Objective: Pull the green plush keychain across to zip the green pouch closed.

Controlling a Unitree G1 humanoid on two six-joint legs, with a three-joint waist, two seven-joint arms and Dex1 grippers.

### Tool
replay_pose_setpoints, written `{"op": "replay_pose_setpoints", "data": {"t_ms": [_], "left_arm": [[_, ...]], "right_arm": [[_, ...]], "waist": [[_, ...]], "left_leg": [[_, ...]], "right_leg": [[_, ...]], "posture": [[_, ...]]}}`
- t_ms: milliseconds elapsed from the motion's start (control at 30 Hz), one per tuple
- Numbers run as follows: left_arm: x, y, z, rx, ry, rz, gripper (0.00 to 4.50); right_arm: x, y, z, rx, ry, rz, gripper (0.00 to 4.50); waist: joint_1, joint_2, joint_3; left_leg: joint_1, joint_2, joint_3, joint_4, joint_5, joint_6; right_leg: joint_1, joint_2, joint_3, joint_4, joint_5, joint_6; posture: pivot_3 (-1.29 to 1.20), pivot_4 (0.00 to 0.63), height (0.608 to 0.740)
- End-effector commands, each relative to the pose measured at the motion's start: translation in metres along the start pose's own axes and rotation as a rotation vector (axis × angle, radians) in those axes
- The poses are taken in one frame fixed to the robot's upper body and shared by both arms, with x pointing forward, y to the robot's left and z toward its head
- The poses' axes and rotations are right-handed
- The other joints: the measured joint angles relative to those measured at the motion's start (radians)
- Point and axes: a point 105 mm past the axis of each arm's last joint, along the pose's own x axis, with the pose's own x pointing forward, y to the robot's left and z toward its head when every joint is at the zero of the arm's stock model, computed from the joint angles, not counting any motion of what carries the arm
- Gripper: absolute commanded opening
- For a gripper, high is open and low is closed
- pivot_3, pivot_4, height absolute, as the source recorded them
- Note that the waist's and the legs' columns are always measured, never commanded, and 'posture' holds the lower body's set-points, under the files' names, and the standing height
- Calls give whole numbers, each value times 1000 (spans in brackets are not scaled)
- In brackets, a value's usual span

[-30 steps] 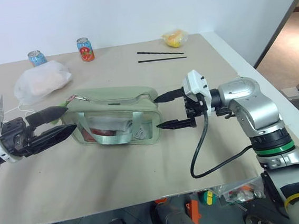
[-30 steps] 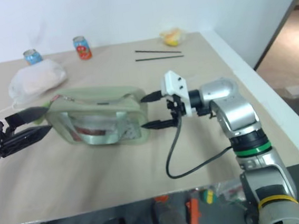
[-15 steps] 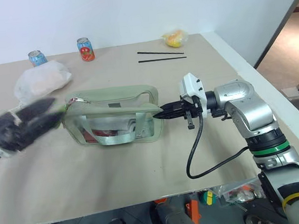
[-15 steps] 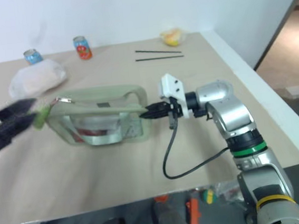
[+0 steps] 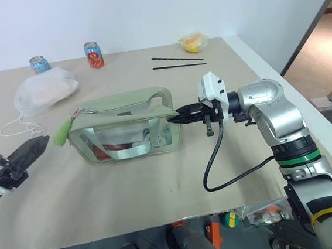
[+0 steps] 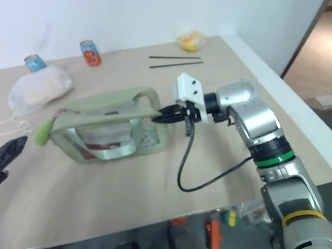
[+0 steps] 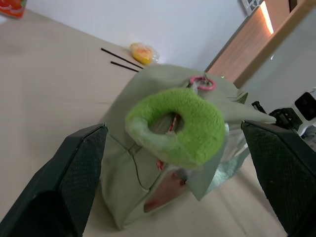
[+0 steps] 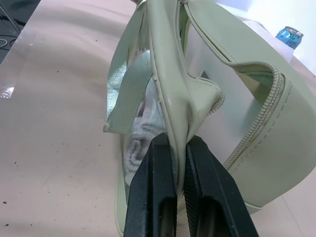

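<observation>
Right gripper pinches the end seam of the green pouch, anchoring it mid-table against the coming zip pull. Left gripper, jaws wide, faces the plush keychain hanging off the pouch's opposite end

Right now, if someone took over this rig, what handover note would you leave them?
Right gripper: shut on the green pouch, pinching its end edge beside the zipper.
Left gripper: open, holding nothing, off the pouch's other end, aimed at the green plush keychain.
The keychain hangs at the pouch's end nearest the left gripper; the zipper looks open.
Done: pouch braced.
Left: grasp the keychain, pull it across toward the right gripper.
</observation>
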Motion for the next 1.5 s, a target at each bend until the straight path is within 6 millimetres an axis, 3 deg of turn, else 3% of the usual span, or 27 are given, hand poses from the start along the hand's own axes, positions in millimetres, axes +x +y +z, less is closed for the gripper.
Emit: {"op": "replay_pose_setpoints", "data": {"t_ms": [33, 500, 1133, 1500], "left_arm": [[4, -6, -1, 16, 4, -20, 4500], [27, -13, -4, 26, 34, -92, 4500], [32, -18, -3, 7, 49, -130, 4500], [31, -19, 4, 12, 29, -130, 4500]], "right_arm": [[-3, -5, 12, -52, -20, -14, 81], [-4, -4, 10, -50, -13, -27, 81], [-7, 0, -13, 65, -11, -66, 81], [-10, -1, -14, 102, -35, -98, 81]], "waist": [[0, 0, 0], [0, 0, 0], [-1, 0, 0], [-1, 0, 0]], "left_leg": [[0, 0, 0, 0, 0, 0], [0, 0, 0, 0, 0, 0], [0, 0, 0, 0, 0, 0], [0, 0, 0, 0, 0, 0]], "right_leg": [[0, 0, 0, 0, 0, 0], [0, 0, 0, 0, 0, 0], [0, 1, 0, 0, 0, 0], [0, 1, 0, 0, 0, 0]], "posture": [[0, 150, 740], [0, 150, 740], [0, 150, 740], [0, 150, 740]]}}
